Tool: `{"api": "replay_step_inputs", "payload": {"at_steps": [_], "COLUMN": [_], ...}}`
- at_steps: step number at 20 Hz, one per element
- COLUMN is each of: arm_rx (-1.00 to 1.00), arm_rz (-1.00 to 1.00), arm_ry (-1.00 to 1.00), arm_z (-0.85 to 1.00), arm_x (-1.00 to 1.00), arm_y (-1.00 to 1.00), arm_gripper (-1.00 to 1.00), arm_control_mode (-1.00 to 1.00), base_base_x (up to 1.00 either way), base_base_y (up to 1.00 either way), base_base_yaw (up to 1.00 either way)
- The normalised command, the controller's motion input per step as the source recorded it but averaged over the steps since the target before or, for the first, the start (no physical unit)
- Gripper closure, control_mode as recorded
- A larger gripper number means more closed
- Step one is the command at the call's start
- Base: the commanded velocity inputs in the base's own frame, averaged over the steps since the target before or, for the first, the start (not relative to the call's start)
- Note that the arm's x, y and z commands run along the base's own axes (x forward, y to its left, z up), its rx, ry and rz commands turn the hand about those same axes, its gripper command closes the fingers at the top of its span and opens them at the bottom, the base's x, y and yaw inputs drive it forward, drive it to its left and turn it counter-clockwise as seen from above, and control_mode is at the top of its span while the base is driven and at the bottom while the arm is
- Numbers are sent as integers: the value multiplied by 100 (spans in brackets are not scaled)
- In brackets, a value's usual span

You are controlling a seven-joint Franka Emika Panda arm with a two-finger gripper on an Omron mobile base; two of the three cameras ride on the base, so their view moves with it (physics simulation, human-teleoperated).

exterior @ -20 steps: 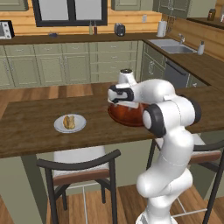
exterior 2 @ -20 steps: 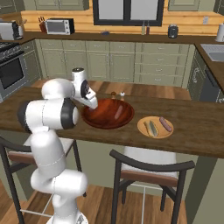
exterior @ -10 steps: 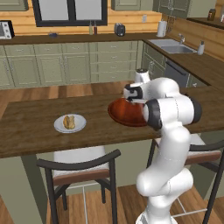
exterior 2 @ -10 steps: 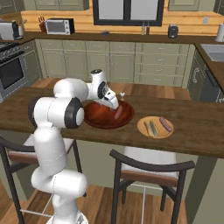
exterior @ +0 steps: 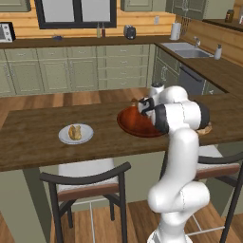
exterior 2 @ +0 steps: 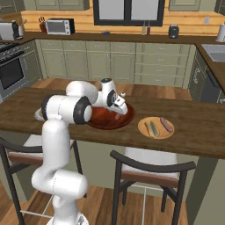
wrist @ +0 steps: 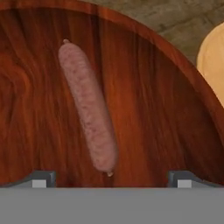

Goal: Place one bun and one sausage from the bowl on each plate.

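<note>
Hand view, nearest first: two dark fingertips poke up at the bottom edge, far apart — jaws wide, nothing between them. Just above and between them lies one pinkish sausage, running from upper left down to lower centre, flat on the glossy inside of the bowl. Bowl rim curves across the top right; beyond it a bit of bench, and at the right edge a tan-orange plate just beside the bowl.

Right base view: two dark stools w/ pale seats in the foreground, lower half of frame. Arm rises from lower left, bends over the bench, and the gripper hangs low over the bowl at frame centre. To the bowl's right, close by, the tan-orange plate carries a sausage and a second elongated item, greenish-tan — can't tell what it is. Behind the arm's shoulder at left centre, a sliver of the grey-white plate.

Left base view: the grey-white plate sits left of centre on the bench, well apart from the bowl, w/ a bun on it. Bowl at centre, partly behind the arm; the arm also covers the hand there.

Far back: cabinets, microwave at upper left of the right base view, sink at upper right of the left base view.
</note>
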Motion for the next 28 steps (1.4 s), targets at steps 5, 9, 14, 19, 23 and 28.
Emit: {"api": "replay_step_inputs", "payload": {"at_steps": [5, 9, 14, 19, 23, 28], "arm_rx": [0, -1, 0, 0, 0, 0], "arm_rz": [1, 0, 0, 0, 0, 1], "arm_ry": [5, 4, 1, -3, -4, 0], "arm_z": [-32, -39, -35, 22, 97, 79], "arm_x": [70, 19, 0, -33, -67, -66], "arm_y": [-1, -8, -7, 11, 60, 96], "arm_gripper": [-100, 100, 100, 100, 100, 100], "arm_control_mode": [-100, -100, -100, -100, -100, -100], "base_base_x": [0, 0, 0, 0, 0, 0], "base_base_y": [0, 0, 0, 0, 0, 0], "base_base_yaw": [0, 0, 0, 0, 0, 0]}}
